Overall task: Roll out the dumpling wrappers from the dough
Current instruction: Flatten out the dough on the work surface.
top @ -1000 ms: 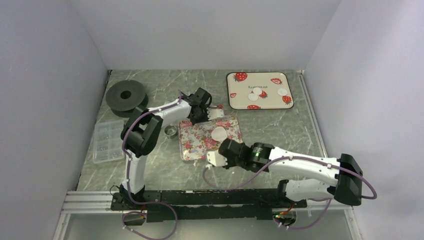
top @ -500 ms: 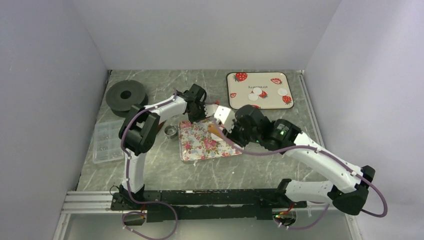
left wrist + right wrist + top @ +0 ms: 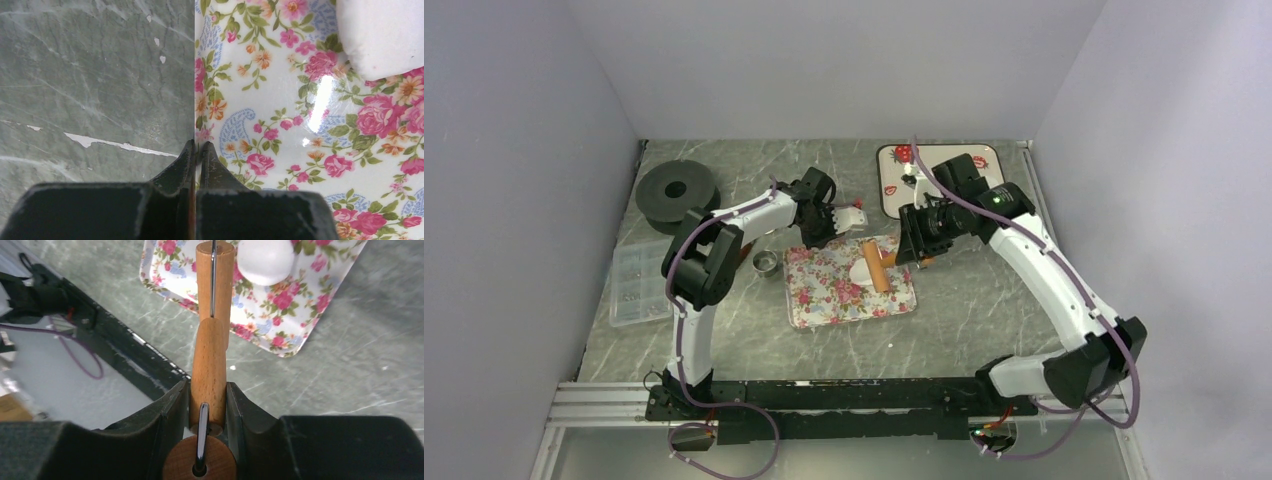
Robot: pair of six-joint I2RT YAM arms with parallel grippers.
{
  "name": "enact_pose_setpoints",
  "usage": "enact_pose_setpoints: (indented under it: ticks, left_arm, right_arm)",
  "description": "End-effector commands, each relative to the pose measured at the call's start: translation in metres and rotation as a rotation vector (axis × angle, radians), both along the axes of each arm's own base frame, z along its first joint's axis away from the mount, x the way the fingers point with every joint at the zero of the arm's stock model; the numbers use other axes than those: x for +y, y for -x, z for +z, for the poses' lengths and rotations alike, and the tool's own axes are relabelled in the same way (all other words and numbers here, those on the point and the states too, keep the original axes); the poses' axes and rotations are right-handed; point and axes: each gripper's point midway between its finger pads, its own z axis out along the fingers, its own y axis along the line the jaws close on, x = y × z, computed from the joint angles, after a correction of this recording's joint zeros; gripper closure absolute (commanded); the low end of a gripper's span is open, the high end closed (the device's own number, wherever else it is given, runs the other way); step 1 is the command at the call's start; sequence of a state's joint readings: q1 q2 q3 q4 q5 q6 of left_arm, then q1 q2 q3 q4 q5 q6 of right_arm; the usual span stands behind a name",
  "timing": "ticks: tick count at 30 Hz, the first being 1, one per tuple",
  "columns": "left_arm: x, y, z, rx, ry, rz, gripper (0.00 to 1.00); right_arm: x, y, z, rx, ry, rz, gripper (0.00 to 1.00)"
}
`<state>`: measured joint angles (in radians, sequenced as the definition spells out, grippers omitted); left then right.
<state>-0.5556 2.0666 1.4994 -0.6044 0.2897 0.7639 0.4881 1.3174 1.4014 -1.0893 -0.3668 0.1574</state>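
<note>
The biggest change on the bench (image 3: 964, 290) is the right arm. A second ago it lay low along the near edge, by the near right corner of the floral tray (image 3: 824, 292). Now it has swung up and across, and its elbow arches over the right side of the bench. The right gripper (image 3: 207, 399) is clamped on the handle of a wooden rolling pin (image 3: 876, 268), which is held well above the right half of the floral tray just beside the dough piece (image 3: 861, 268). I judge rolling is about to begin, since the dough looks thick and not yet spread. The left arm has hardly moved, and the left gripper (image 3: 196, 147) stays fully closed at the tray's far left edge. The overhead view shows the cost of the sweep: the arm now covers most of the strawberry tray (image 3: 887, 175) in the far right corner, so the dumpling wrappers that lay there a second ago are hidden. The right wrist view adds that the pin's handle sits squarely between the fingers, with the roller's far end beside the dough in that view. The left wrist view shows the closed tips exactly on the line where tray meets bench. Whether they pinch the rim or only press beside it, I cannot tell.
</note>
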Motion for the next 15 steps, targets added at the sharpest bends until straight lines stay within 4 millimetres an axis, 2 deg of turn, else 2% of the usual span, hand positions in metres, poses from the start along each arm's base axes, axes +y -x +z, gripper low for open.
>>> enact_pose_setpoints:
  ticks: [1,5,13,15]
  left_arm:
    - [0.018,0.064,-0.053,0.285,-0.095,0.008,1.0]
    - [0.021,0.064,-0.057,0.28,-0.107,0.009,1.0]
    - [0.024,0.064,-0.062,0.278,-0.124,0.012,1.0]
    - [0.024,0.065,-0.062,0.28,-0.123,0.01,1.0]
  right_arm:
    - [0.02,-0.003,0.002,0.154,-0.147,-0.012,1.0]
    - [0.026,-0.026,-0.014,0.19,-0.115,-0.001,1.0]
    - [0.012,-0.055,-0.061,0.274,-0.038,-0.041,1.0]
    - [0.002,-0.061,-0.081,0.293,0.014,-0.065,1.0]
